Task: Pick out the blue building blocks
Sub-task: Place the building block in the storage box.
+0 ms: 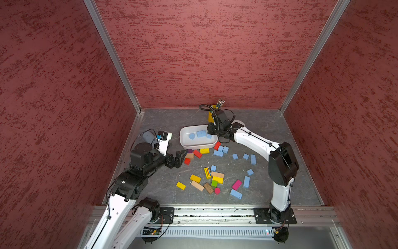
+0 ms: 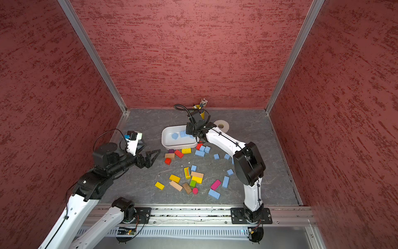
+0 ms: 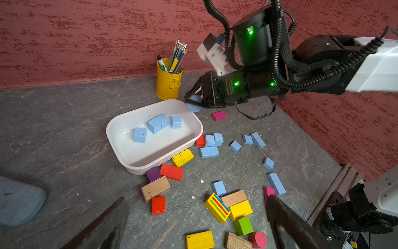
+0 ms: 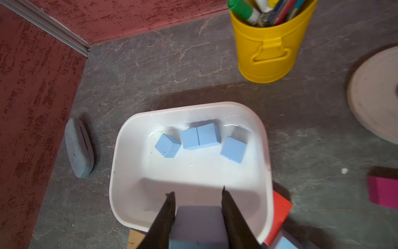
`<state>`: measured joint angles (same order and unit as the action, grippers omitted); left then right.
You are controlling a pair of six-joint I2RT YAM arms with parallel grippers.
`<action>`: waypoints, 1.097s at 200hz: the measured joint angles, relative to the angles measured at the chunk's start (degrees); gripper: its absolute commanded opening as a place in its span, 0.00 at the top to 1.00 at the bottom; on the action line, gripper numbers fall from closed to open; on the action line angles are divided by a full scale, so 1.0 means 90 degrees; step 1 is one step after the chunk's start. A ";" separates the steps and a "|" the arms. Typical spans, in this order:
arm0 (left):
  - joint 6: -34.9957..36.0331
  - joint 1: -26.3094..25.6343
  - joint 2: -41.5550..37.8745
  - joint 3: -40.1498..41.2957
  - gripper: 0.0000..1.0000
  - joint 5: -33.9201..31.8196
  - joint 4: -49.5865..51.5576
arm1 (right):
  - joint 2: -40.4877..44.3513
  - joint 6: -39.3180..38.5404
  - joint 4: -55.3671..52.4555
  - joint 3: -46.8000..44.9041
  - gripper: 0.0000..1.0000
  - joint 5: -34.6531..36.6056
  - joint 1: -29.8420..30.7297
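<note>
Blue building blocks: in both top views four of them (image 1: 200,134) lie in the white tub (image 1: 183,138). Many more loose blue blocks (image 1: 218,153) are scattered on the table among other colours, mostly on the right arm's side.
Top views, right gripper (image 1: 210,131): over the tub's end nearest the loose pile. Its own wrist hides what it holds.
Top views, left gripper (image 1: 183,156): jaws spread wide and empty, high above the table by a small red block (image 1: 187,161), near the tub's front wall.
Top views, risk: a sweep by the left arm could shove non-blue pieces or push the tub under the other arm.
Left wrist view, right gripper (image 3: 190,100): clamped on the held blue block (image 3: 193,107) at the tub's corner. Whether it is inside or just outside the rim (image 3: 112,129) cannot be told from here.
Left wrist view, risk: if it is outside, letting go puts the block on the table.
Right wrist view, held blue block (image 4: 199,224): pinched between both fingers (image 4: 234,215), just inside the near rim (image 4: 267,151), with bare tub floor ahead.
Right wrist view, risk: released this close to the lip, it could clip the rim and tumble out toward the red block by the tub (image 4: 280,211).
Right wrist view, second risk: dropping lower could press the rim and tip the light tub, spilling the four already in it.
</note>
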<state>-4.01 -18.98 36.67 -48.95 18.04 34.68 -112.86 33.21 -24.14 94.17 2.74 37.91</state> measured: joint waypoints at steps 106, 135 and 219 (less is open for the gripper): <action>0.0000 0.0000 -0.0083 0.0002 0.00 -0.0010 0.0000 | -0.2402 -0.0192 -0.0947 0.3121 0.87 -0.0374 0.0702; 0.0000 0.0000 -0.0085 0.0005 0.00 -0.0010 -0.0002 | -0.2854 -0.0221 -0.1202 0.3657 0.86 -0.0410 0.0794; 0.0000 0.0000 -0.0087 0.0005 0.00 -0.0010 -0.0002 | -0.3628 -0.0219 -0.1302 0.4277 0.84 -0.0406 0.0838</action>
<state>-4.01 -18.98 35.88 -48.90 17.96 34.65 -145.51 31.24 -35.86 132.66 -0.91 45.45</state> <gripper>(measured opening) 0.997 0.330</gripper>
